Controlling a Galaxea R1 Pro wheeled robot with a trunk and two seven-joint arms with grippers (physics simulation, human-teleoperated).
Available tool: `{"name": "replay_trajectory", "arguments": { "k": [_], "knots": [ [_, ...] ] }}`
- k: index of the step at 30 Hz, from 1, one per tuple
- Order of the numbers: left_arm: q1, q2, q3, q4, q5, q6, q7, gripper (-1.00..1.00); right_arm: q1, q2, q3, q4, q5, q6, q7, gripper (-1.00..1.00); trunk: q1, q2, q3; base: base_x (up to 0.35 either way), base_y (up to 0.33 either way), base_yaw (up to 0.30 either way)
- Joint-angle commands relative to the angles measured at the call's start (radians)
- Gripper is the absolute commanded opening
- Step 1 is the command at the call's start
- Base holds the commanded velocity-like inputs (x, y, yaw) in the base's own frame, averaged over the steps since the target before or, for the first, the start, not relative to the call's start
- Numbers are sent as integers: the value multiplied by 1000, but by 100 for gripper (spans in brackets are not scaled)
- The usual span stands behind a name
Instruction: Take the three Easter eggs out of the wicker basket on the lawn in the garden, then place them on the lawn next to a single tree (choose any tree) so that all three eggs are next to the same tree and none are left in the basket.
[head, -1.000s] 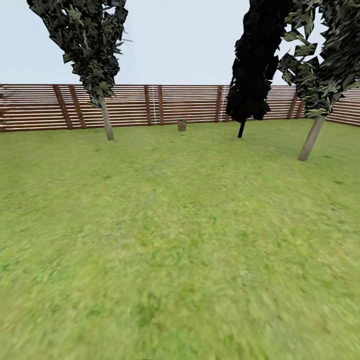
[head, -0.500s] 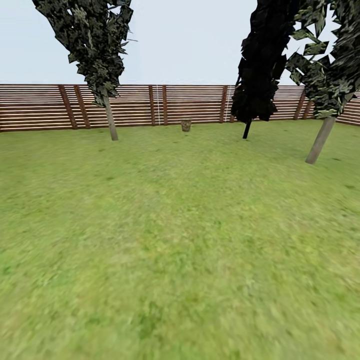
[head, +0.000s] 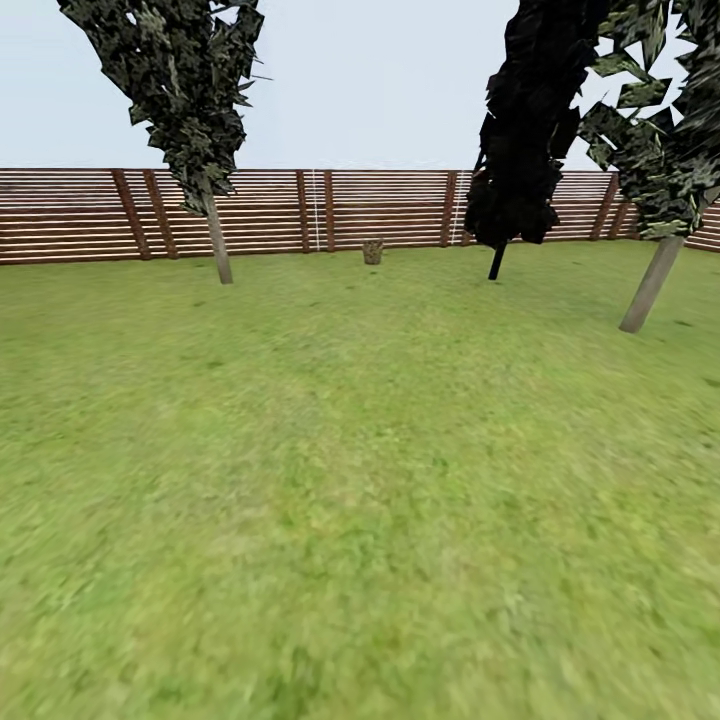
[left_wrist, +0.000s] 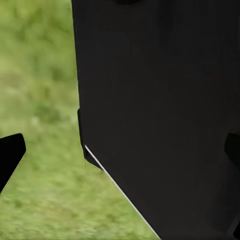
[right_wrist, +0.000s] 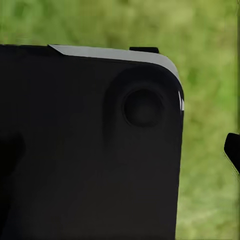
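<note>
Two wrist cameras look past dark robot bodywork (left_wrist: 160, 110) at blurred grass, with black finger tips at the frame edges; whether the fingers of either arm are apart or together cannot be told. From the head camera, the lawn (head: 360, 520) fills the lower two thirds of the frame, bare and mottled green. At centre, far off and just before the slatted wooden fence (head: 90, 215), sits a small brownish object, likely the wicker basket (head: 372, 251); it is too small to show any eggs. A pale-trunked tree (head: 217, 245) stands at upper left near the fence, another (head: 650, 285) leans at right, nearer the camera, and a narrow dark tree (head: 520, 130) rises between basket and right tree. The robot appears to be in transit, arms tucked against its body for travel; the eggs are presumably not yet collected.
</note>
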Motion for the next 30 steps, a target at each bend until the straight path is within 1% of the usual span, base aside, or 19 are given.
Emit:
{"name": "replay_trajectory", "arguments": {
  "k": [1,30],
  "knots": [
    [1,0,1,-2,1,0,-1,100,-1,0,1,1,1,-3,0,100,1,0,-1,341,0,0],
    [1,0,2,0,0,0,-1,100,-1,3,1,1,2,-3,-1,100,1,0,-1,341,0,0]
  ]
}}
